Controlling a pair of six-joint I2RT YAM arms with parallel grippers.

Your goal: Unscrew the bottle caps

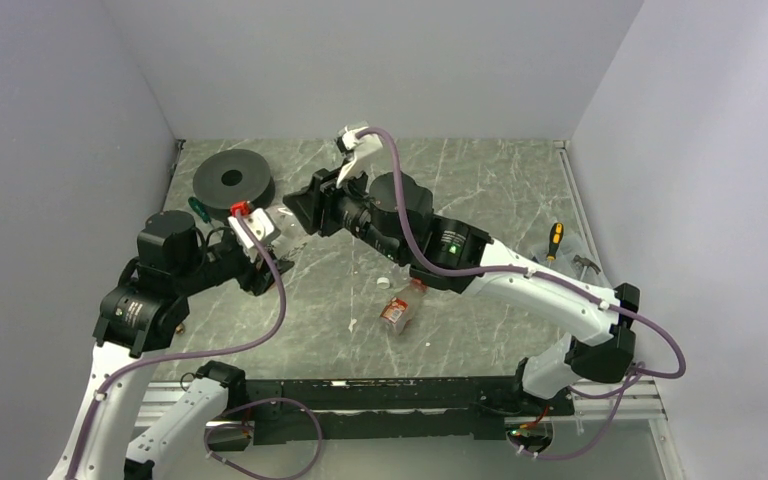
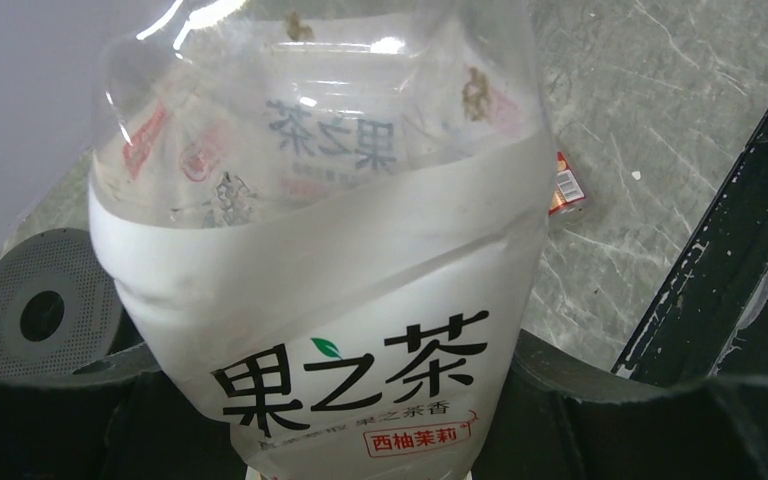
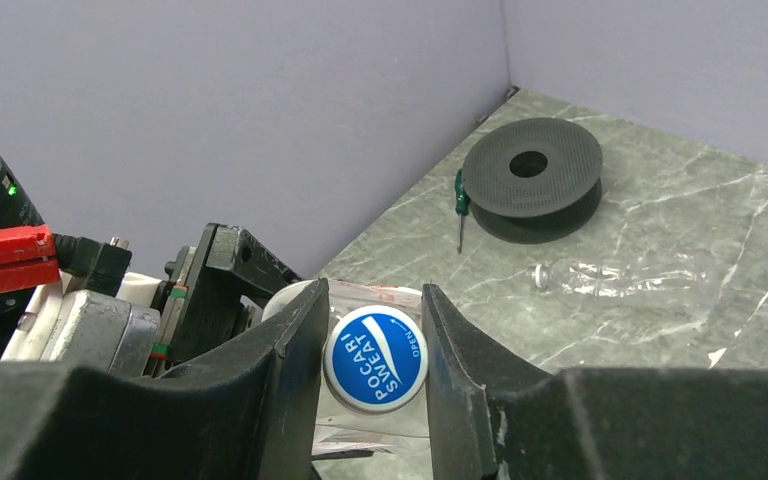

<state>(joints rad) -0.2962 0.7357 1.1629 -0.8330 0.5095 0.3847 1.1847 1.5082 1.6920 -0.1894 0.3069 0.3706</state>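
The large bottle (image 2: 340, 300) with a white label and Chinese characters is gripped low on its body by my left gripper (image 2: 360, 450); it shows in the top view (image 1: 286, 222) between the two grippers. Its blue cap (image 3: 375, 358), printed POCARI SWEAT, sits between the fingers of my right gripper (image 3: 375, 370), which touch it on both sides. In the top view my left gripper (image 1: 272, 236) and right gripper (image 1: 305, 212) are a little apart. The small red-brown-labelled bottle (image 1: 398, 309) lies on the table, a white cap (image 1: 384, 283) beside it. The small clear bottle (image 3: 640, 275) lies capless.
A large black disc with a hole (image 1: 232, 178) stands at the back left, a green-handled screwdriver (image 1: 198, 208) beside it. A yellow-handled screwdriver (image 1: 554, 238) lies at the right. Grey walls close the left, back and right sides.
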